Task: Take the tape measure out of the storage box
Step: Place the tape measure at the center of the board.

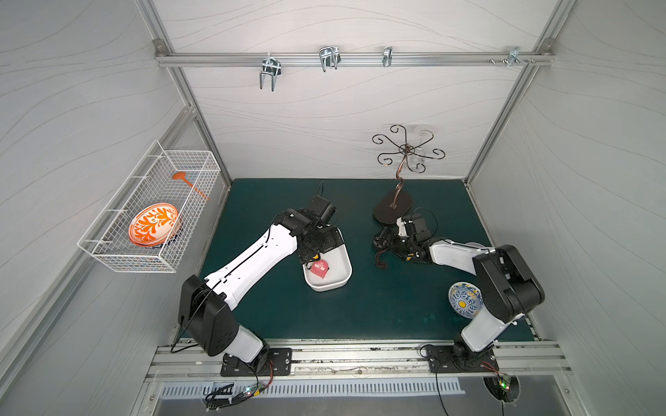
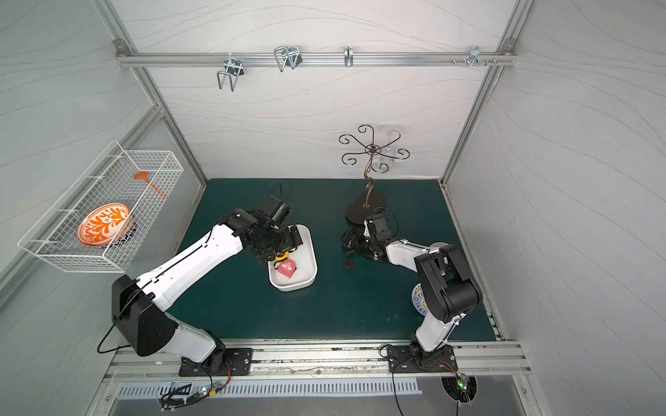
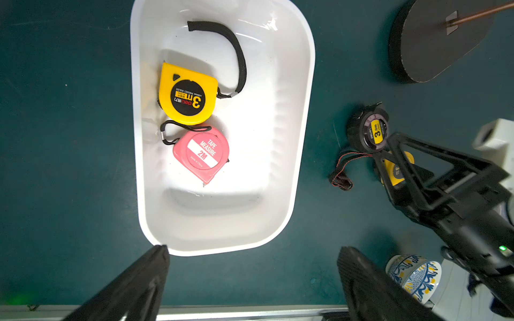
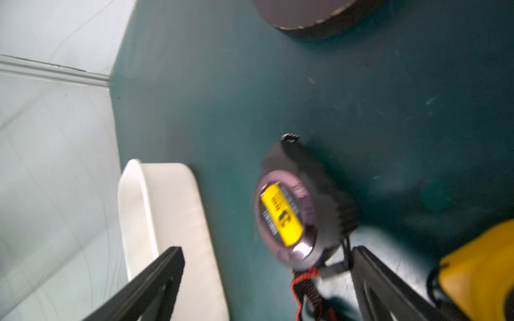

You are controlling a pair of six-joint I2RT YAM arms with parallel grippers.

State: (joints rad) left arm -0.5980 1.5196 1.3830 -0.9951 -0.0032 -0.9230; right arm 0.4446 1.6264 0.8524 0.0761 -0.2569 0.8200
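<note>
The left gripper (image 3: 253,250) hangs wide open, empty, over the storage box (image 3: 292,139) mid-bench, a glossy white tub with rounded corners. Only its wrist view shows both inside whole: the pink tape measure (image 3: 201,154) just beside the yellow tape measure (image 3: 187,94). The right gripper (image 4: 267,250), jaws spread, grips nothing — the black tape measure (image 4: 286,216) lies outside on the green mat (image 4: 222,97)

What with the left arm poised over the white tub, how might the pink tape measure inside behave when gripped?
The pink tape measure lies flat in the storage box, so it probably won't roll. Its hard-looking, glossy case should stay rigid but might slip when squeezed. Its thin black loop looks floppy and lies by the yellow tape measure, so it could snag.
</note>
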